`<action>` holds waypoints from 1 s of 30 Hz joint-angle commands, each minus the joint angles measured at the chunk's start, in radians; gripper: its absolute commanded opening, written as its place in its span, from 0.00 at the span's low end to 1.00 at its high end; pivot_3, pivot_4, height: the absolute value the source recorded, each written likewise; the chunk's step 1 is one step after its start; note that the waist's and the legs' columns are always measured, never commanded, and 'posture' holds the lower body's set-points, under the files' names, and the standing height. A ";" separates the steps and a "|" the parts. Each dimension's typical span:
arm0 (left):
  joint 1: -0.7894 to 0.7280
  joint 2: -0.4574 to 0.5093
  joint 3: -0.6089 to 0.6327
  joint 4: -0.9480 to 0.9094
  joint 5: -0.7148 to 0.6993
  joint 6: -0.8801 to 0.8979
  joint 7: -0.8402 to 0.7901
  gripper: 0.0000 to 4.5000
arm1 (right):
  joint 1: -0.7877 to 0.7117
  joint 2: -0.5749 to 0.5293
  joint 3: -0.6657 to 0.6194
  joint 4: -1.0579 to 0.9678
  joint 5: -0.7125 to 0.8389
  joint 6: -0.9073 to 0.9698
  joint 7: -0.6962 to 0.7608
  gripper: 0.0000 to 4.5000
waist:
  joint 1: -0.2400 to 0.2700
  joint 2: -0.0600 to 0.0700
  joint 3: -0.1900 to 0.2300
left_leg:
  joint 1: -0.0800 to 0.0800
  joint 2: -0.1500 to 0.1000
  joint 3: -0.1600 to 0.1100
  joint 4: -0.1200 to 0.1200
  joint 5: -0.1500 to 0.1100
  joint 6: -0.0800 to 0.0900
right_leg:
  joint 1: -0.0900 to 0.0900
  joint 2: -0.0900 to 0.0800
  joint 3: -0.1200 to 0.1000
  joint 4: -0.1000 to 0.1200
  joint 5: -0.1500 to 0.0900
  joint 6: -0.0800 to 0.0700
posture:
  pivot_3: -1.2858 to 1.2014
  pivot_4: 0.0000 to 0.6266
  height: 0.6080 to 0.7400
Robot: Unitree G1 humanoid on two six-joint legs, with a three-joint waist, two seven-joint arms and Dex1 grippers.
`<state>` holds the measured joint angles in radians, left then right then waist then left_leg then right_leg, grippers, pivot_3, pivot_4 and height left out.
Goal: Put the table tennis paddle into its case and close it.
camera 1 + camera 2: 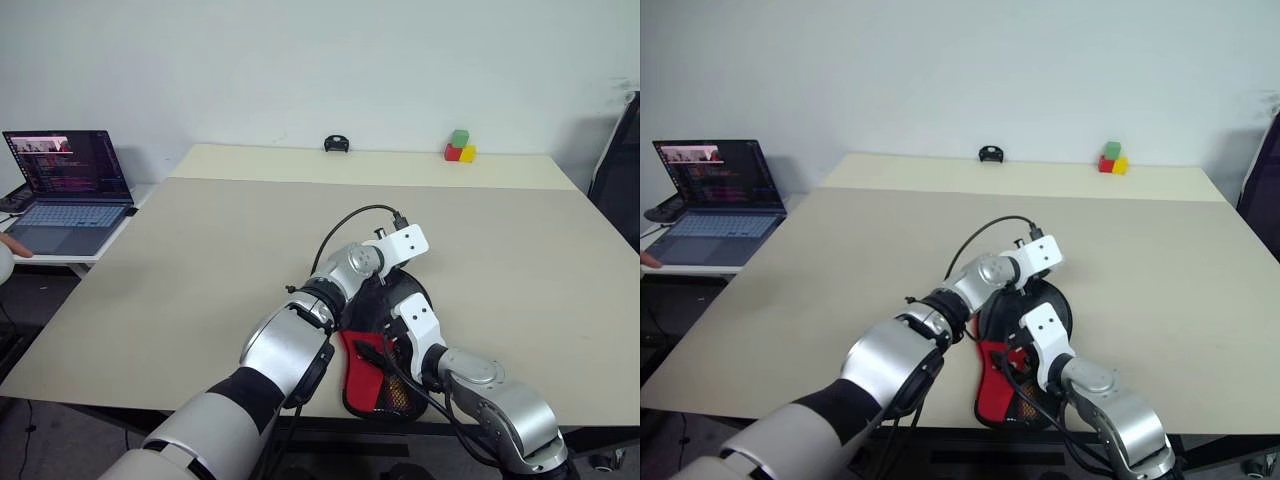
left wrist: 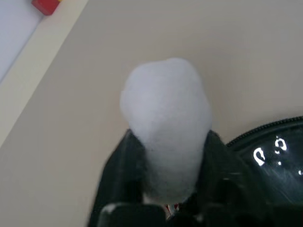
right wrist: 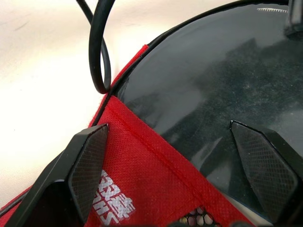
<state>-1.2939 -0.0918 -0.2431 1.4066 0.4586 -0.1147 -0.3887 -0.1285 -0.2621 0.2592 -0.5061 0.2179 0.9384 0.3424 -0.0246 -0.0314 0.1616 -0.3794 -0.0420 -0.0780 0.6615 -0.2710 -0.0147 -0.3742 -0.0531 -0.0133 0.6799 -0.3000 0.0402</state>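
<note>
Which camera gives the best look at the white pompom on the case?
The left wrist view: the white pompom sits large between the left gripper fingers, beside the case with its zip edge. The right wrist view shows the case's red part and logo. In the eye views the arms cover that spot.

A wide beige table point(image 1: 200, 260) holds a flat black fabric case with a red lower part and mesh pocket point(image 1: 372, 375) near its front edge, partly covered by both silver robot arms. At the far edge sit a small black object point(image 1: 336, 144) and stacked green, red and yellow blocks point(image 1: 459, 147). An open laptop point(image 1: 66, 190) rests on a side surface at left.
</note>
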 commanded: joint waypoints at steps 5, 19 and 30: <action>-0.005 0.020 0.021 -0.027 -0.019 -0.049 -0.030 0.76 | 0.038 -0.010 0.063 0.137 0.010 0.089 0.020 1.00 | -0.001 0.000 0.000 | 0.000 0.000 0.000 0.000 0.000 0.000 | 0.000 0.000 0.000 0.000 0.000 0.000 | 0.52 0.24 1.00; -0.001 0.188 0.033 -0.052 -0.035 -0.231 -0.158 0.76 | -0.076 -0.009 0.042 0.293 -0.005 0.019 0.081 1.00 | -0.011 0.000 -0.001 | 0.015 0.002 0.002 -0.001 0.000 0.000 | 0.012 0.001 0.001 0.001 -0.001 0.001 | 0.52 0.24 1.00; 0.002 0.149 0.087 -0.058 -0.114 -0.192 -0.257 0.99 | -0.103 -0.017 0.038 0.357 -0.018 -0.027 0.106 1.00 | -0.007 -0.001 -0.002 | 0.015 0.002 0.001 -0.001 0.000 0.000 | 0.014 0.000 0.001 0.000 -0.001 0.002 | 0.52 0.24 1.00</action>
<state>-1.2600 0.0639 -0.1788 1.3852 0.3708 -0.2922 -0.6437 -0.2723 -0.2656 0.2598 -0.2857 0.2184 0.8567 0.4535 -0.0316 -0.0323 0.1600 -0.3639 -0.0400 -0.0768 0.6604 -0.2709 -0.0148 -0.3604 -0.0529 -0.0128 0.6797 -0.3005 0.0419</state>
